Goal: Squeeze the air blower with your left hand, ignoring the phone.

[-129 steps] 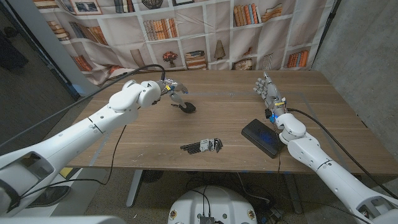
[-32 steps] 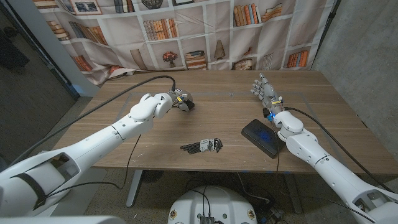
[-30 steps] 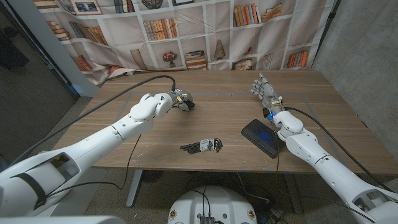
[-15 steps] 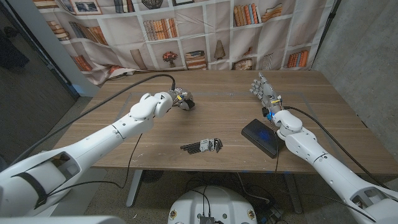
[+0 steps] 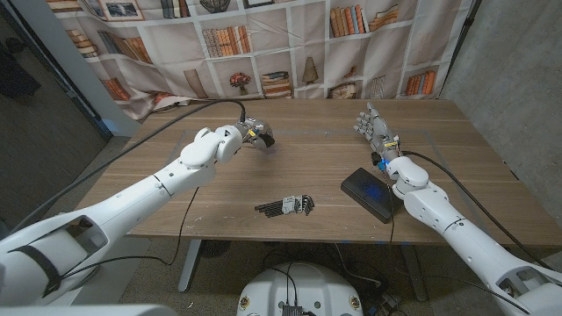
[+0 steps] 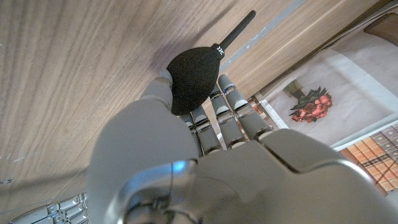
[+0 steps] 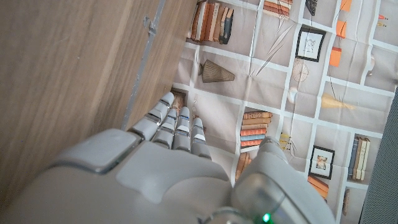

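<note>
One matte bulbous air blower (image 6: pixel 194 73)

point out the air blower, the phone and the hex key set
air blower (image 6: pixel 194 79): left wrist view, on its black bulb.
phone (image 5: pixel 368 194): head view, middle of its dark face.
hex key set (image 5: pixel 286 206): head view, middle of the bundle.
</note>
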